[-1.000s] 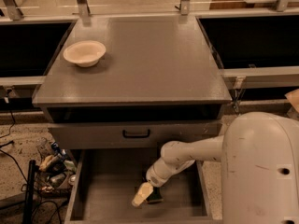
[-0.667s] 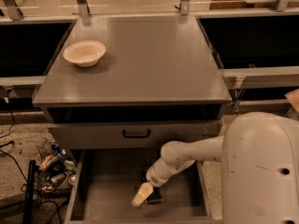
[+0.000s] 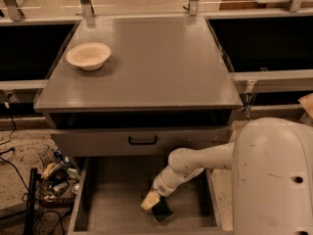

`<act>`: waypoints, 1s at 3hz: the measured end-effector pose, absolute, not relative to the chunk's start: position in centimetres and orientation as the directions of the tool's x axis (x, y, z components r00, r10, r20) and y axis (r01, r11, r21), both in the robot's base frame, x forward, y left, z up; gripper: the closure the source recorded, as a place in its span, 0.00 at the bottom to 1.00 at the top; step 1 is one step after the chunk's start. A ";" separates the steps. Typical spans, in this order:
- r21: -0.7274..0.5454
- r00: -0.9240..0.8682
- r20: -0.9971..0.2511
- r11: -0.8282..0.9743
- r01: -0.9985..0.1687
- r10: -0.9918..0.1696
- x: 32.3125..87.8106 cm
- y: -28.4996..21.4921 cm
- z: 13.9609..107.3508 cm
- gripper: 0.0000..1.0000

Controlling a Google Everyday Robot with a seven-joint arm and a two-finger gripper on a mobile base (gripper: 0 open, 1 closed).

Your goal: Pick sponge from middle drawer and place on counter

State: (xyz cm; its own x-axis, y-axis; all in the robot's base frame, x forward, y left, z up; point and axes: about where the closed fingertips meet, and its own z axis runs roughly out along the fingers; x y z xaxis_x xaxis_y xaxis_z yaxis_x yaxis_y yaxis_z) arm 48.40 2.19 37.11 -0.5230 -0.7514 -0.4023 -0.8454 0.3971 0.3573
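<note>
One gripper (image 3: 152,199) reaching into the one open middle drawer (image 3: 112,199), tip touching one sponge (image 3: 162,212) lying at 6 o'clock on its floor, grasp cannot be told, one bowl (image 3: 88,56) sitting at 10 o'clock on the counter (image 3: 161,62).

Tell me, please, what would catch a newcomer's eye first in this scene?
The bulky white robot arm fills the lower right of the view and reaches down into the open middle drawer, where its gripper is right at the dark green sponge on the drawer floor. Above, a cream bowl sits near the far left corner of the grey counter.
</note>
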 end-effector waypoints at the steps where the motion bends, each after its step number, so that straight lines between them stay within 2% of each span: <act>1: 0.357 -0.523 -0.402 0.397 -0.845 -0.751 48.4 2.2 37.1 0.64; 2: 0.357 -0.523 -0.402 0.397 -0.845 -0.751 48.4 2.2 37.1 0.88; 3: 0.358 -0.523 -0.402 0.397 -0.845 -0.752 48.4 2.2 37.1 1.00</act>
State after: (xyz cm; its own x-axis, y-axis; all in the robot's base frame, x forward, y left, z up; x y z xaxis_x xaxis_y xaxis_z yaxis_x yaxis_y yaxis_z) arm 48.38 2.20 37.10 -0.5229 -0.7515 -0.4022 -0.8454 0.3969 0.3575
